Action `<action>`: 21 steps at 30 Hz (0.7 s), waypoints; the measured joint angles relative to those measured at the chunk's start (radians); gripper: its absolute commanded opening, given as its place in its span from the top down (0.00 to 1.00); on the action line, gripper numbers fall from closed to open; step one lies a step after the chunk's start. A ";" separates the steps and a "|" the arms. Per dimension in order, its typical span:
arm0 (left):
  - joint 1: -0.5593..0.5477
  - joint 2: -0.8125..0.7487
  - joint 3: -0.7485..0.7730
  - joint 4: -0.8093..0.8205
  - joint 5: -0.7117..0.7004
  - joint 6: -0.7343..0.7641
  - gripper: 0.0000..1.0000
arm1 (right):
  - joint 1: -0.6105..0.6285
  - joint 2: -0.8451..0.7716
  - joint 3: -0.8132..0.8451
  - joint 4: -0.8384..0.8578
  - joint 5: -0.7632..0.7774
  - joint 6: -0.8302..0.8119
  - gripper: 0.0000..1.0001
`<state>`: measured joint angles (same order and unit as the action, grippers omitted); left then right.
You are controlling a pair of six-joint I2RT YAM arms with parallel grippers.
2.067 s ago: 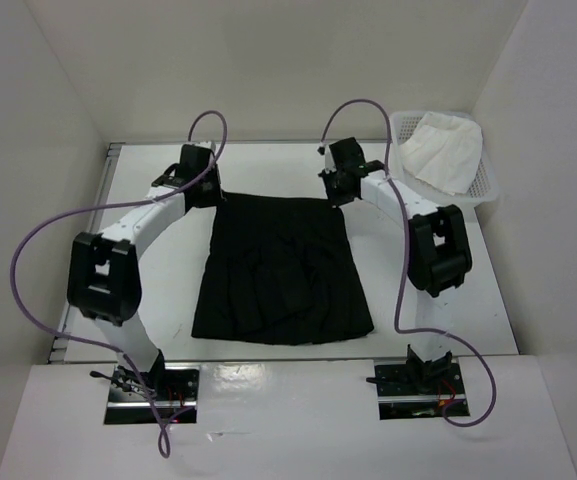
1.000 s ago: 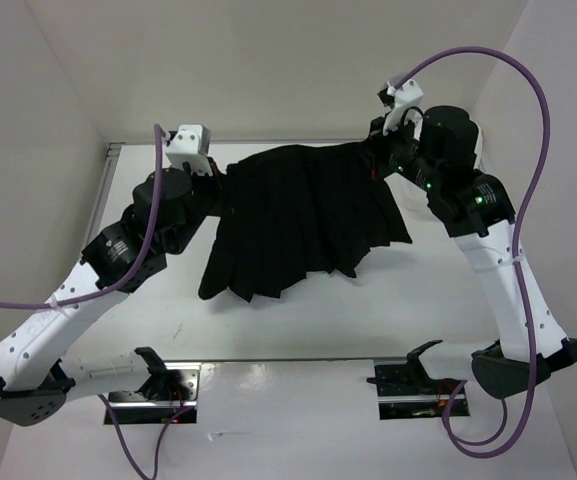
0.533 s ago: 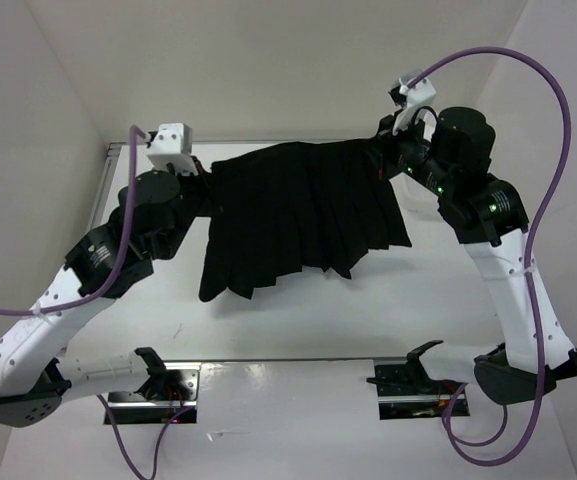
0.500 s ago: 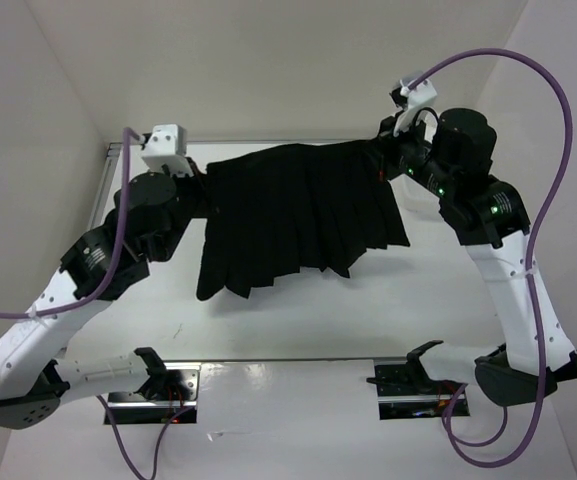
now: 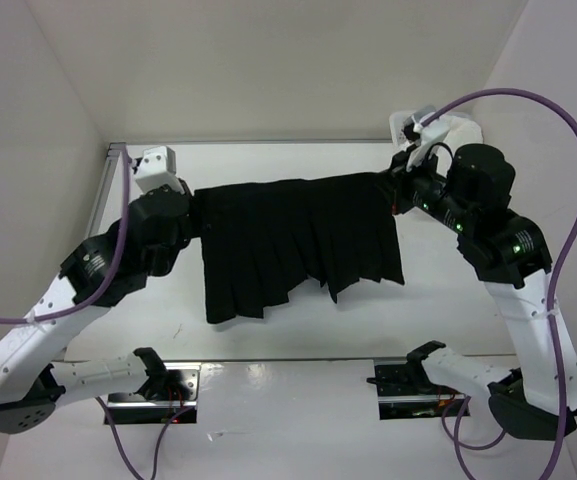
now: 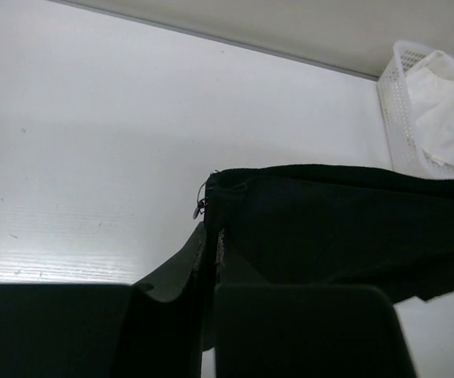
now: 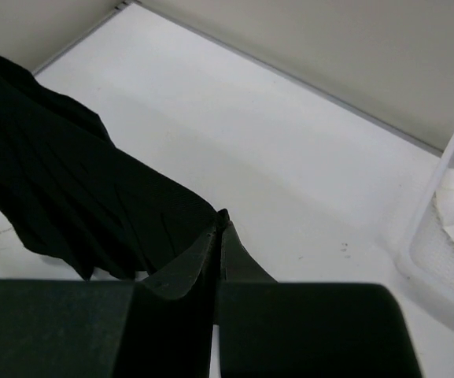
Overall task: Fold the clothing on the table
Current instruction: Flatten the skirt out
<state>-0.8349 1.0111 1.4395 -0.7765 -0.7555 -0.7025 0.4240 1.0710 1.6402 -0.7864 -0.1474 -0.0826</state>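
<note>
The black pleated skirt, the clothing (image 5: 298, 245), hangs in the air over the white table (image 5: 298, 330), stretched between both arms with its hem dangling toward the near side. My left gripper (image 5: 196, 200) is shut on the skirt's left waistband corner; in the left wrist view the gripper (image 6: 211, 236) pinches the fabric (image 6: 329, 213) beside a small zipper pull. At the skirt's right top corner my right gripper (image 5: 393, 190) is also shut; the right wrist view shows this gripper (image 7: 220, 224) clamping the cloth's (image 7: 61, 173) corner.
A white mesh basket (image 6: 404, 134) holding a white cloth (image 6: 447, 110) stands at the table's far right corner, just behind my right wrist. A grey rail (image 5: 103, 200) runs along the table's left edge. White walls enclose the table.
Both arms have carried the skirt up off the table. The waistband is now stretched straighter between the two grippers, and the hem hangs more squarely.
</note>
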 measured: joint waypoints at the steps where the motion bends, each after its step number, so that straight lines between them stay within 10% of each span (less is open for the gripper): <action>1: 0.000 0.022 0.003 -0.001 -0.010 -0.006 1.00 | 0.000 0.001 -0.016 0.002 0.000 0.000 1.00; 21: 0.138 0.259 0.086 0.053 -0.076 0.059 1.00 | 0.002 0.323 -0.131 0.162 0.138 -0.001 1.00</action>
<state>-0.6971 1.2701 1.5253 -0.7238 -0.8314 -0.6434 0.4255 1.3937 1.5089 -0.6247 -0.0097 -0.0834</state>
